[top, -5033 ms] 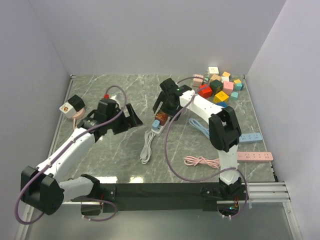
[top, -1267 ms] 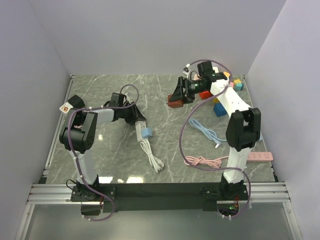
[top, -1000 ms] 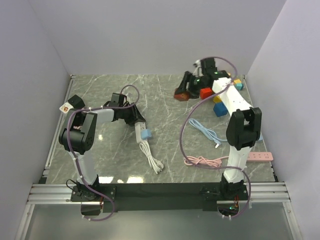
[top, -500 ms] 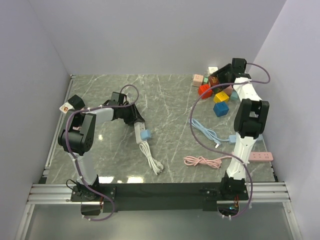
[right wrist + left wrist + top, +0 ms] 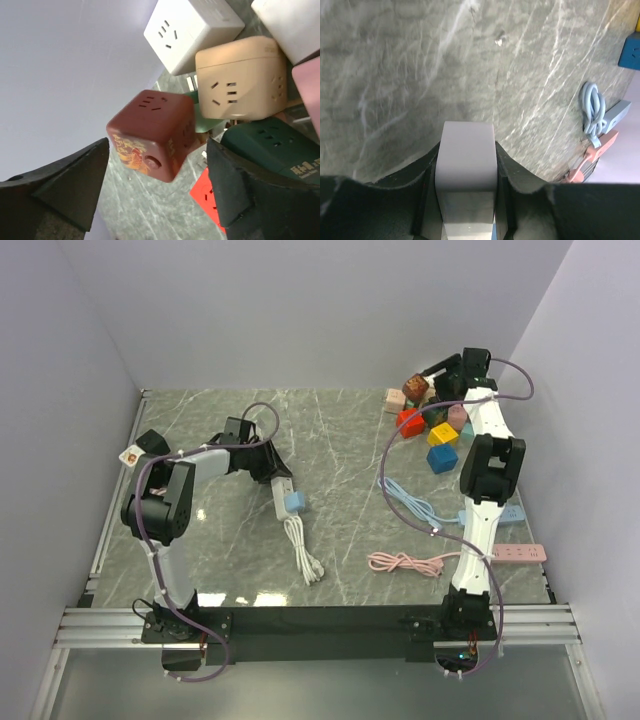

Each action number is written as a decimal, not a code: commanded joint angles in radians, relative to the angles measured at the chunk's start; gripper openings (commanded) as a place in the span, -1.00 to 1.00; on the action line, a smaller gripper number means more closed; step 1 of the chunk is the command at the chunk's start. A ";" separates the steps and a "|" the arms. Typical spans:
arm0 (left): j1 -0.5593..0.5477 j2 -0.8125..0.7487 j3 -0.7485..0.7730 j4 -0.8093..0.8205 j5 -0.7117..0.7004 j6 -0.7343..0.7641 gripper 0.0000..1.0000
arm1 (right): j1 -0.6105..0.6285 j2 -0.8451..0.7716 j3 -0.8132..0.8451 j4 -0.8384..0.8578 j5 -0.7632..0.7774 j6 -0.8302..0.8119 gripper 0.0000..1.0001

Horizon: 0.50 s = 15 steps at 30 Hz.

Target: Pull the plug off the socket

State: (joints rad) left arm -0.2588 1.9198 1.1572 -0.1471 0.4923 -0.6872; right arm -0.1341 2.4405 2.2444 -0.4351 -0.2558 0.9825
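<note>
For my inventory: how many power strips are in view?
3: white strip in the left gripper; blue strip and pink strip near the right edge. More may be hidden.

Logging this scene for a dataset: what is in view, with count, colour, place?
power strip: one, white, centre-left
cube plug: one, light blue, on that strip
white cable: one, by the strip
cube sockets: several, mixed colours, far right
maroon cube: one, pile's far edge
blue cable, pink cable: one each, right
blue strip, pink strip: one each, right edge
white cube: one, left edge
left gripper: shut on power strip
right gripper: open, around maroon cube
</note>
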 commanded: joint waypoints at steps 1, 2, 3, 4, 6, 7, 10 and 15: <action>-0.003 0.013 0.056 0.011 0.045 -0.029 -0.99 | -0.006 -0.132 -0.012 0.006 0.004 -0.033 0.73; -0.003 0.016 0.059 0.009 0.045 -0.029 -0.99 | -0.006 -0.138 -0.008 -0.004 0.013 -0.042 0.75; -0.003 0.019 0.061 0.011 0.045 -0.028 -0.99 | -0.007 -0.144 -0.003 -0.008 0.010 -0.059 0.78; -0.003 0.019 0.064 0.011 0.045 -0.026 -0.99 | -0.007 -0.149 0.001 -0.016 0.007 -0.065 0.79; -0.003 0.022 0.068 0.006 0.045 -0.026 -0.99 | -0.007 -0.185 -0.005 -0.014 -0.019 -0.085 0.80; -0.005 0.022 0.078 0.004 0.040 -0.028 -0.99 | -0.001 -0.236 -0.025 0.001 -0.031 -0.097 0.80; -0.003 0.024 0.090 0.004 0.035 -0.035 -0.99 | 0.045 -0.317 -0.089 0.001 -0.066 -0.195 0.81; -0.003 0.024 0.081 0.047 0.061 -0.061 -0.99 | 0.188 -0.495 -0.265 -0.125 -0.077 -0.446 0.92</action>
State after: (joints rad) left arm -0.2584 1.9480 1.2011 -0.1478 0.4950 -0.7048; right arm -0.0608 2.0697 2.0621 -0.4915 -0.2901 0.7353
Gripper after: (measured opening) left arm 0.396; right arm 0.945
